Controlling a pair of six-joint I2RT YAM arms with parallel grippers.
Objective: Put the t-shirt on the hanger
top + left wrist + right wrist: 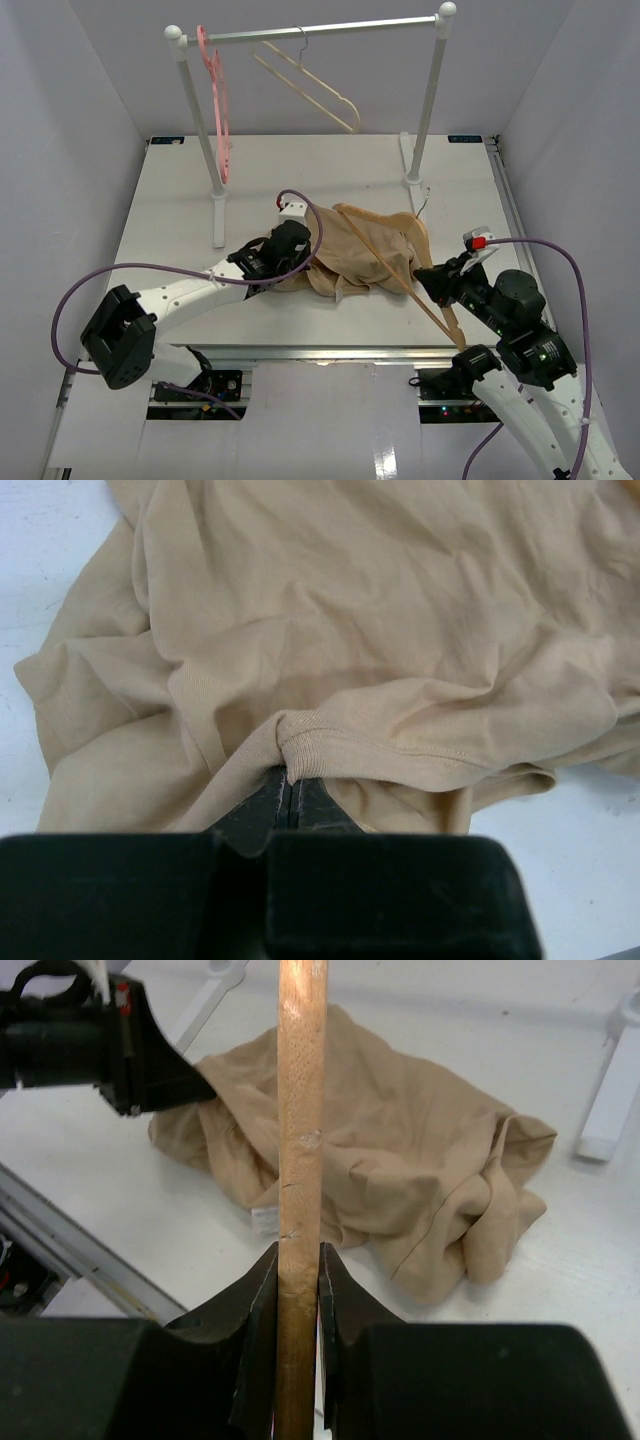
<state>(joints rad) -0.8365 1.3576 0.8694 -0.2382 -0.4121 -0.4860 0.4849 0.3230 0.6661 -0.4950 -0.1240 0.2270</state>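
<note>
The soft tan cloth t-shirt [350, 250] lies crumpled at the middle of the white table [170, 220], limp and light, likely to sag and bunch. The left gripper [288, 785] is closed tight on a fold of its ribbed edge, a firm place to hold. The right gripper [298, 1260] clamps one bar of the stiff light brown wooden hanger [300, 1110], which slants over the shirt's right side.

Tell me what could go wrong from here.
The left gripper pinches only a thin edge fold of the t-shirt; it might slip free when lifted. The right gripper clamps one bar of the hanger, so it may twist when pushed. The shirt lies bunched; the hanger could snag folds.
</note>
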